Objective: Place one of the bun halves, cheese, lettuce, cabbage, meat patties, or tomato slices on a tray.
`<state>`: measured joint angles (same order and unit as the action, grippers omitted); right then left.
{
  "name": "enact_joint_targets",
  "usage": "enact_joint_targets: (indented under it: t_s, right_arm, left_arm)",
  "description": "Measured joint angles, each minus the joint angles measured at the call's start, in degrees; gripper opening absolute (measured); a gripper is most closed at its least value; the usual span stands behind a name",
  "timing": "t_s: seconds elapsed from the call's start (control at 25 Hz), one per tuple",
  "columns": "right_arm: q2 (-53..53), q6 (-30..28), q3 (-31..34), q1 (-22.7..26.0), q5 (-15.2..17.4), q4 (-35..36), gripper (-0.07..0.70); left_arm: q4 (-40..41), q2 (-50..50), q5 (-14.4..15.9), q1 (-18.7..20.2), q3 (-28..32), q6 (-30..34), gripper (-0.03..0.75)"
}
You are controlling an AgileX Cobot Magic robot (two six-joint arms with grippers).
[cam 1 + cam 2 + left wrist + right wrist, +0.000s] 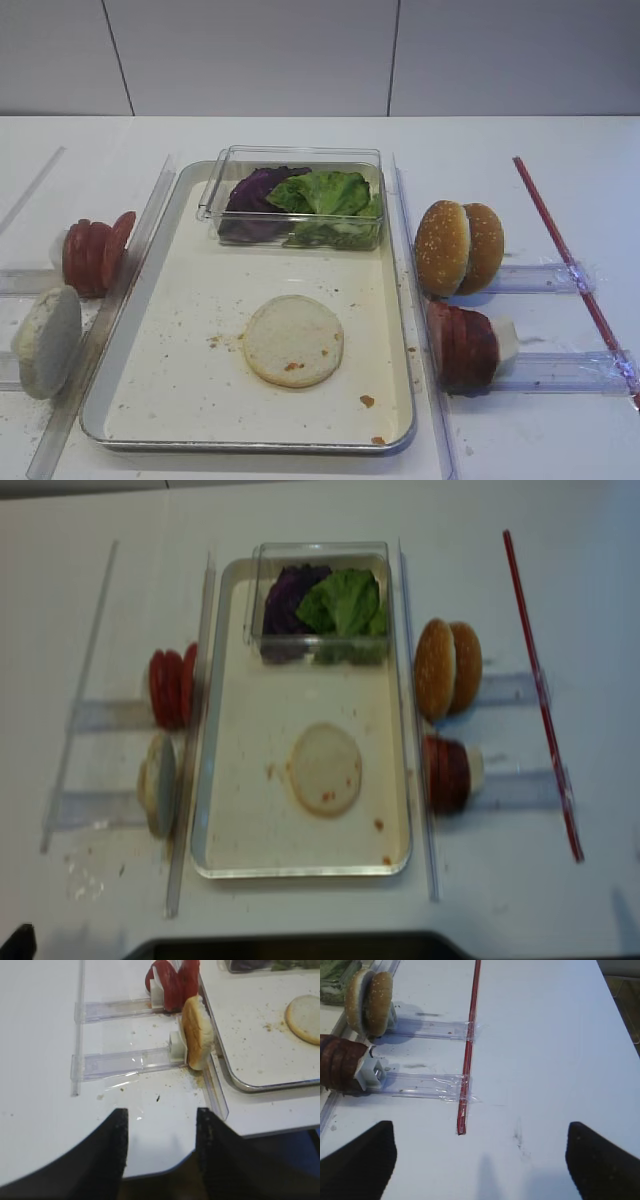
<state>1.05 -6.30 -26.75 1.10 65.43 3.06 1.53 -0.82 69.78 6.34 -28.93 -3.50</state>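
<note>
The left gripper (161, 1147) was seen from its wrist camera with its two dark fingers (112, 1152) spread apart and nothing held between them; only bare white table (40, 1035) lay in the gap. The right gripper (480, 1157) was likewise found wide open and empty, its fingers (362, 1162) set well apart above the table.

One pale bun half (294, 340) was lying flat on the floor of the tray (150, 400), cut face up, with crumbs scattered around it. A second bun half (47, 341) was propped on edge in a clear holder just left of the tray rim, beside the tomato slices (96, 254). At the tray's far end a clear plastic box (290, 160) was holding the lettuce (330, 195) and the cabbage (255, 190) side by side. To the right of the tray the sesame buns (458, 247) and the meat patties (463, 346) were standing on edge, and beyond them a red strip (570, 265) was taped across the clear rails.
</note>
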Motion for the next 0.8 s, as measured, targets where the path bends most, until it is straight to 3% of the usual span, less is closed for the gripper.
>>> enact_joint_targets:
  t_s: [0.28, 0.8]
  right_arm:
    - [0.00, 0.08, 0.00, 0.00, 0.00, 0.00, 0.694]
    - [0.00, 0.08, 0.00, 0.00, 0.00, 0.00, 0.694]
  left_arm:
    - [-0.84, 0.00, -1.49, -0.05, 1.14, 2.09, 0.306]
    - [-0.84, 0.00, -1.56, -0.05, 1.14, 2.40, 0.306]
